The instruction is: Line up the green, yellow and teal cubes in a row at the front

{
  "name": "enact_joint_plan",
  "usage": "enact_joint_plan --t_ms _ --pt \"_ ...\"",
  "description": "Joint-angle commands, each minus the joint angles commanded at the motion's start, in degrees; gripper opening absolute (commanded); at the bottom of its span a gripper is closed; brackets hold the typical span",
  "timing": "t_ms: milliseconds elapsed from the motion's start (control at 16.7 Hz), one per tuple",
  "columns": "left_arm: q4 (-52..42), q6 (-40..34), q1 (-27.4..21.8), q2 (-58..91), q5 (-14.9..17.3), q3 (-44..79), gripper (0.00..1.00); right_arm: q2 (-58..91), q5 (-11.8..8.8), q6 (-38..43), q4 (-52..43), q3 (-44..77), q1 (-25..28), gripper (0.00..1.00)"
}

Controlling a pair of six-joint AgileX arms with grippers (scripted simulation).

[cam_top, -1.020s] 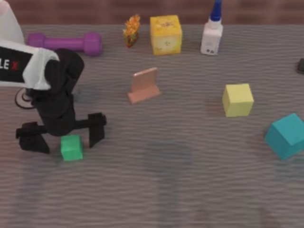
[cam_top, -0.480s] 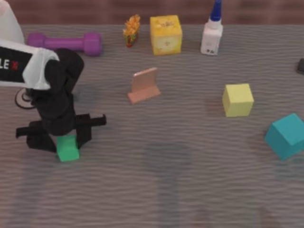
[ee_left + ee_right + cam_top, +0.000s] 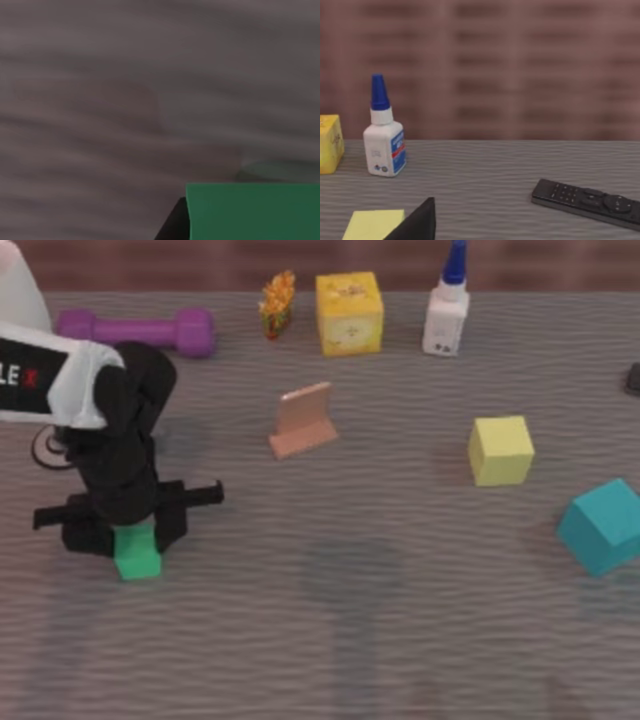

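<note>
Gripping: the left gripper (image 3: 125, 525) has its fingers pinched on the green cube (image 3: 137, 552), one finger on each side, at the left part of the bench (image 3: 330, 640).
Green cube: well to the left of the pink stand (image 3: 303, 421) and nearer the front edge; in the left wrist view it fills one corner (image 3: 252, 210) with a dark finger (image 3: 172, 225) against its side.
Yellow cube: (image 3: 500, 450) rests on the bench to the right of the pink stand, apart from everything else; its top face shows in the right wrist view (image 3: 372, 224).
Teal cube: (image 3: 603, 525) sits turned at an angle, right of the pink stand and nearer the front than the yellow cube, near that cube but not touching.
Right gripper: only a dark tip (image 3: 417, 222) shows in the right wrist view; I cannot tell how its fingers stand.
Back row, behind the pink stand: purple dumbbell (image 3: 140, 330), orange figure (image 3: 277, 302), golden box (image 3: 349, 312), glue bottle (image 3: 446, 302).
Remote (image 3: 585, 202): lies flat near the glue bottle's side of the bench.
</note>
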Motion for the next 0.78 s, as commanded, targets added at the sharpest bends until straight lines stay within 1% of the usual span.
enact_joint_plan --t_ms 60,240,540,780 --pt "-1.4 0.6 0.1 -2.5 -0.8 0.7 0.00 0.0 0.0 0.0 0.0 0.0 0.0 1.00" --pt "-3.8 0.4 0.4 -3.5 -0.8 2.2 0.00 0.0 0.0 0.0 0.0 0.0 0.0 1.00" --pt "-14.5 0.4 1.1 -8.4 -0.9 7.2 0.00 0.0 0.0 0.0 0.0 0.0 0.0 1.00" --pt "-15.9 0.4 1.2 -9.6 -0.9 8.1 0.00 0.0 0.0 0.0 0.0 0.0 0.0 1.00"
